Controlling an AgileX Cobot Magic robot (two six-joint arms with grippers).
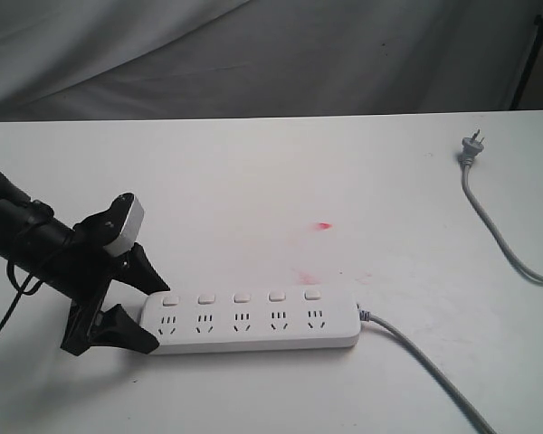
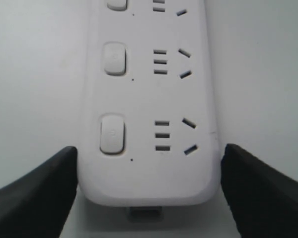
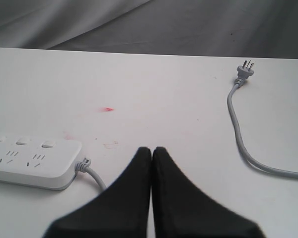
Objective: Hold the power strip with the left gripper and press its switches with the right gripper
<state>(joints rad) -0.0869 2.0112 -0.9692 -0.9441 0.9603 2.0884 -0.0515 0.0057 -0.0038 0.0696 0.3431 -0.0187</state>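
Observation:
The white power strip (image 1: 253, 321) lies flat near the table's front, its grey cable (image 1: 416, 353) leaving at the right end. A row of switches (image 1: 242, 297) runs along its far side. My left gripper (image 1: 154, 315) straddles the strip's left end, one black finger against each long side. In the left wrist view the power strip (image 2: 149, 99) fills the space between the fingers (image 2: 44, 188), and two switches (image 2: 112, 134) show fully. My right gripper (image 3: 152, 148) is shut and empty, hovering above bare table right of the strip's cable end (image 3: 35, 158). It is outside the exterior view.
The cable loops off the table's front right and ends in a grey plug (image 1: 471, 145) at the far right. A red smear (image 1: 323, 225) marks the white table (image 1: 253, 181). Grey cloth (image 1: 253, 54) hangs behind the table's far edge.

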